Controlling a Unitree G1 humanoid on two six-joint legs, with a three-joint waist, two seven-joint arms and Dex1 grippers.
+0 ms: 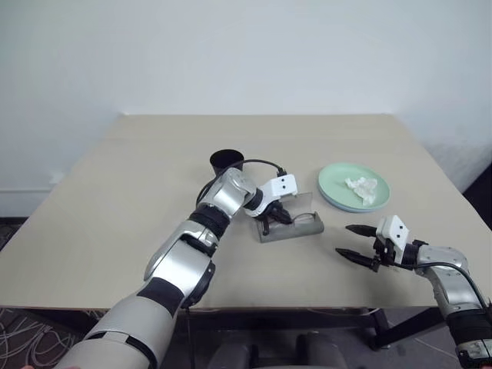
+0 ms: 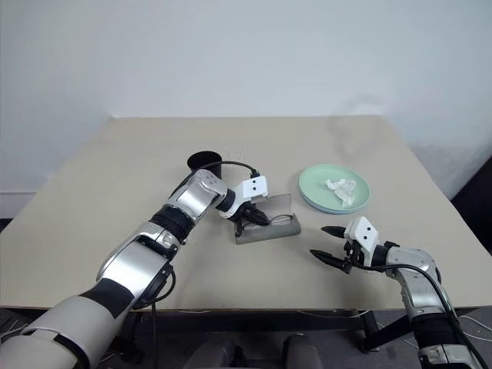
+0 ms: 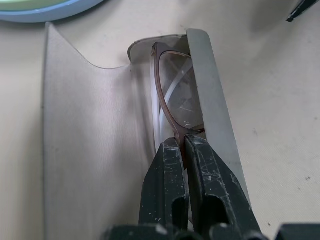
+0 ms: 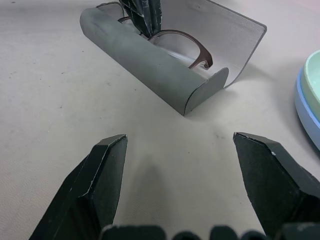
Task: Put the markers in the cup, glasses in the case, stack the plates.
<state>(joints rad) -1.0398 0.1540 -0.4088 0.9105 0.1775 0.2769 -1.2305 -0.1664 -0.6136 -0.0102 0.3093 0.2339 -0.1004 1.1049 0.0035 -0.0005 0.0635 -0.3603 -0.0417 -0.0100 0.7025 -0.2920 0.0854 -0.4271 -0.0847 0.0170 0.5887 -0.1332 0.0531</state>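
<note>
The grey case (image 1: 296, 228) lies open in the middle of the table, its lid (image 3: 90, 140) standing up. The glasses (image 3: 175, 100) rest in its trough, brown rim up. My left gripper (image 1: 270, 221) reaches down into the case and is shut on the glasses' frame at the bridge. My right gripper (image 1: 343, 240) hovers open with nothing in it, just right of the case and near the table's front edge. The mint green plate (image 1: 342, 181) sits on the light blue plate (image 1: 338, 206) at the right. The black cup (image 1: 226, 161) stands behind my left arm. The markers are out of view.
A crumpled white tissue (image 1: 361, 187) lies on the green plate. The tan table (image 1: 115, 200) has bare surface to the left and at the back. Its front edge runs close under my right gripper.
</note>
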